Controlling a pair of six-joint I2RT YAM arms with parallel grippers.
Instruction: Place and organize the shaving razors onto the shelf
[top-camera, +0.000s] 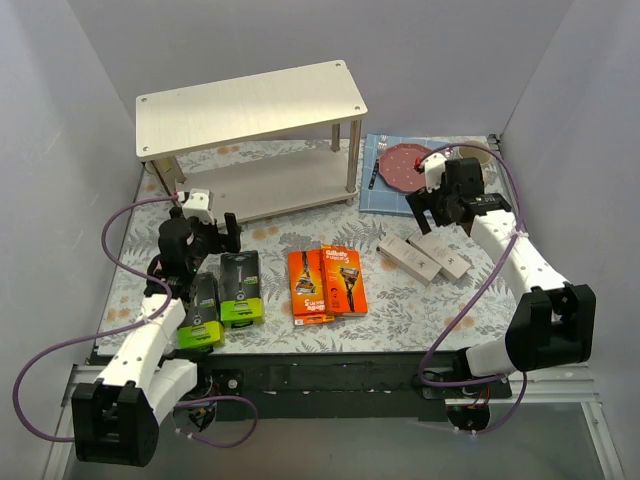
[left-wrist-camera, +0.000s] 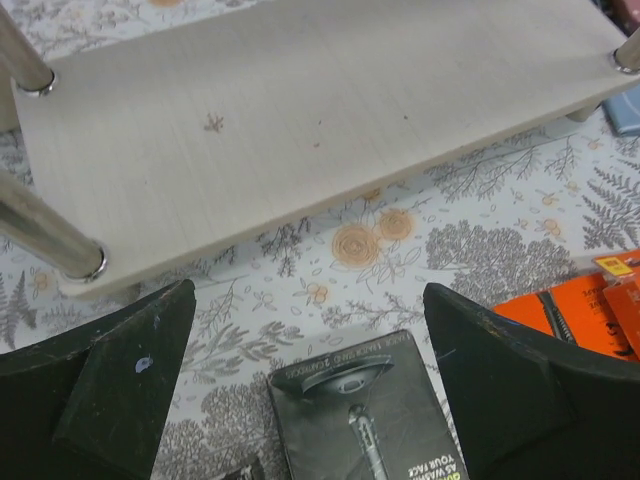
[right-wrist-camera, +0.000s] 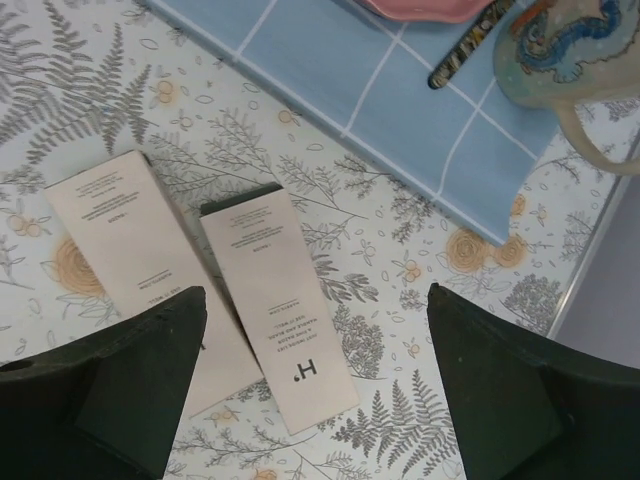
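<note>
The shelf (top-camera: 250, 105) stands at the back left; its lower board (left-wrist-camera: 300, 110) fills the top of the left wrist view. Two black-and-lime razor packs (top-camera: 241, 288) (top-camera: 202, 310) lie flat at the front left. Two orange packs (top-camera: 343, 278) (top-camera: 308, 287) lie in the middle, and two slim white boxes (top-camera: 410, 258) (top-camera: 447, 260) to their right. My left gripper (top-camera: 213, 235) hovers open over the far end of a black pack (left-wrist-camera: 370, 420). Above the white boxes (right-wrist-camera: 270, 300) (right-wrist-camera: 130, 250) my right gripper (top-camera: 430, 215) hangs open. Neither holds anything.
A blue mat (top-camera: 385, 190) with a red plate (top-camera: 405, 165) lies at the back right, a patterned mug (right-wrist-camera: 570, 60) beside it. Chrome shelf legs (left-wrist-camera: 45, 245) stand close ahead of the left gripper. An orange pack's corner (left-wrist-camera: 580, 310) shows right of it. White walls enclose the table.
</note>
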